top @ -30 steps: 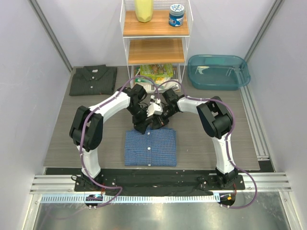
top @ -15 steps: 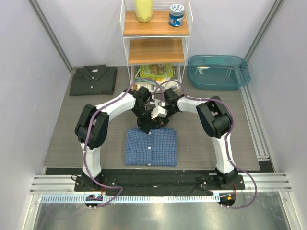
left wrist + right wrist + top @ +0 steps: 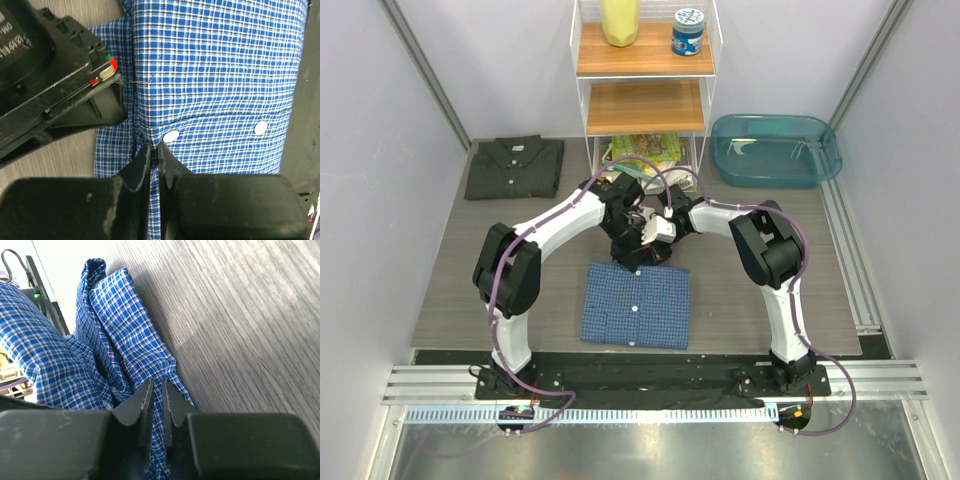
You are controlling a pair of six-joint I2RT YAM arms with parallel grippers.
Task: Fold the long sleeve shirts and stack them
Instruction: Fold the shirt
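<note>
The blue checked shirt lies folded on the table in front of the arm bases, with its collar end toward the back. My left gripper is at that far edge, and in the left wrist view it is shut on a pinch of checked cloth beside a white button. My right gripper sits right next to it and is also shut on a fold of the same shirt. The dark grey shirt lies folded at the back left, away from both grippers.
A white wire shelf stands at the back centre. It carries a yellow bottle and a blue jar, with a green packet at its foot. A teal tub sits at the back right. Bare grey table flanks the blue shirt.
My left gripper has moved right to the blue shirt's far edge and closed on the cloth. The shirt has shifted slightly to the right. The right gripper has stayed shut on it.
</note>
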